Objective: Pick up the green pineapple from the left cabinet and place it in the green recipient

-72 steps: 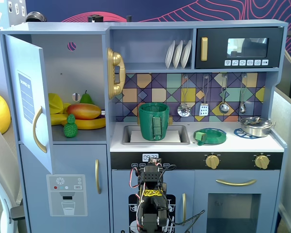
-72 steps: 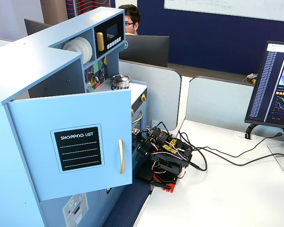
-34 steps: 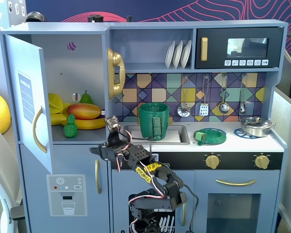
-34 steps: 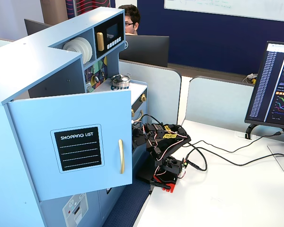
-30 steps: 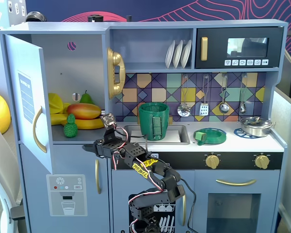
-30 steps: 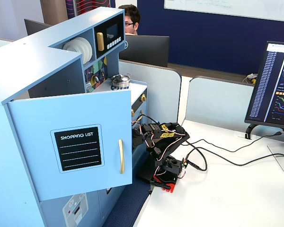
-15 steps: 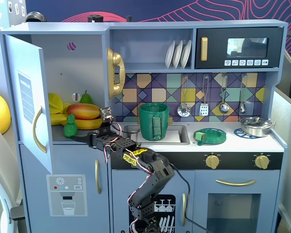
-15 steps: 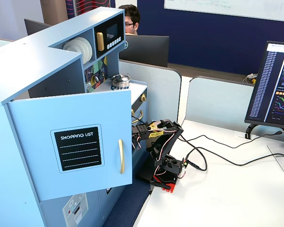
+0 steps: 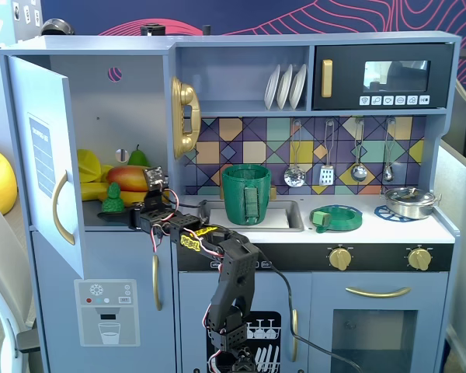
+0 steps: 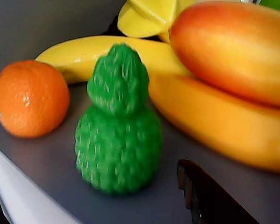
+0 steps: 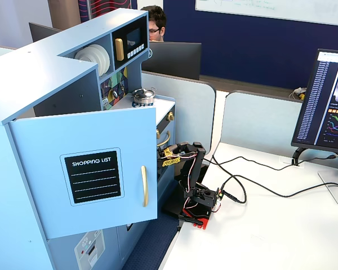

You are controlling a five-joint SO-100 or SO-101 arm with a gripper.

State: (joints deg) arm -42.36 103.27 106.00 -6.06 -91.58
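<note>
Green pineapple (image 10: 118, 125) — small, bright green, bumpy oval body with a narrower knobbly crown, standing upright on the grey shelf near its front edge. In a fixed view it sits (image 9: 113, 197) at the front of the left cabinet (image 9: 140, 101). Cabinet is blue-grey, tall, door swung wide open (image 11: 84, 169), with a curved gold handle and a "SHOPPING LIST" label. Green pot (image 9: 246, 193) — dark green, cylindrical, ribbed strap on its front, upright in the sink area, well apart from the pineapple.

"SHOPPING LIST" in white on the black label (image 11: 93, 176) of the left cabinet (image 11: 84, 169) door
</note>
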